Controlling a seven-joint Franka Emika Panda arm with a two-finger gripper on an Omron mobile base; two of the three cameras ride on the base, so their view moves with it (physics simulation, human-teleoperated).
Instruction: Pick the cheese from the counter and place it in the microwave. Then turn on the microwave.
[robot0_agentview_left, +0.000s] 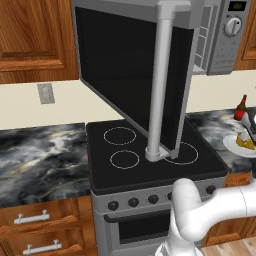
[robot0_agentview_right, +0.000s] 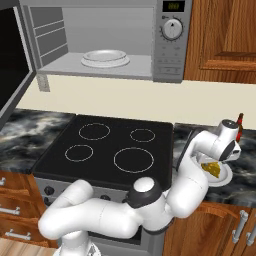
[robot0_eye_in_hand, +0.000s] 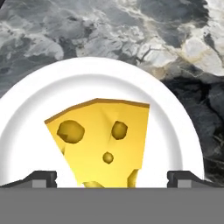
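While the arm reaches over the counter (robot0_agentview_right: 30, 137) right of the stovetop (robot0_agentview_right: 107, 145), the gripper (robot0_eye_in_hand: 112, 177) hangs just above the cheese (robot0_eye_in_hand: 103, 142) w/ fingers (robot0_eye_in_hand: 41, 177) spread full wide, one each side of the wedge, nothing gripped. Cheese = yellow wedge w/ holes, lying on a white plate (robot0_eye_in_hand: 175, 118) on the marbled stone; in the right base view it sits under the hand at the plate (robot0_agentview_right: 222, 177). Microwave (robot0_agentview_right: 170, 40) above the stove, door (robot0_agentview_left: 130, 75) swung open, white dish (robot0_agentview_right: 105, 57) inside. Green display (robot0_agentview_right: 173, 6) lit, digits too small to read. Brown bottle (robot0_agentview_left: 241, 107) behind the plate has a red label, text unreadable.
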